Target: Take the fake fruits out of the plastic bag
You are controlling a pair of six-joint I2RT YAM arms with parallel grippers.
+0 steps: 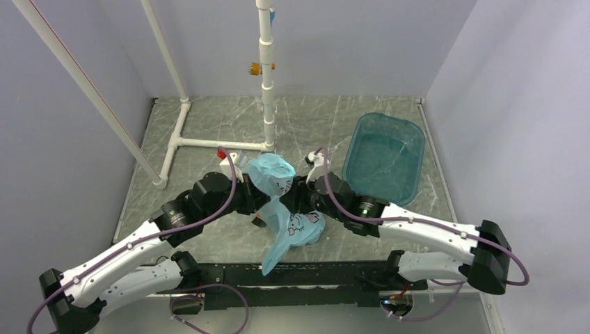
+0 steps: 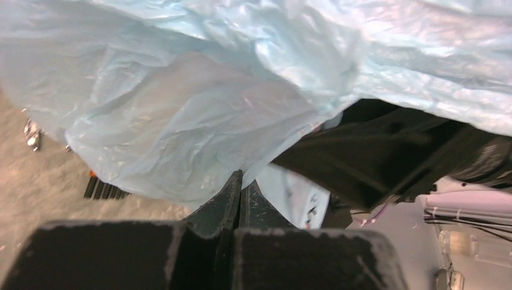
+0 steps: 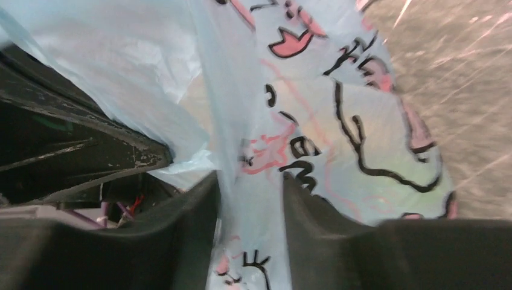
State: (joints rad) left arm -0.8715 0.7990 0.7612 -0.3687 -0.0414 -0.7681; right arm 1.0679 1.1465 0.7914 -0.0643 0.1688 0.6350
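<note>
Centrally, left gripper [image 2: 240,181] and right gripper [image 3: 250,181] pinch the plastic bag [image 1: 273,172].

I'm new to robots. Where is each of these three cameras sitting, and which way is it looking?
Top external: fixed above and behind the arms, looking down on the table, teal tub and plastic bag; both arms show.
Left wrist: on the left arm, looking along the left gripper at the bag's plain side; its shut fingers show.
Right wrist: on the right arm, looking along the right gripper at the bag's printed side; its fingers show, bag between.
Shared: all three see the bag and table.
</note>
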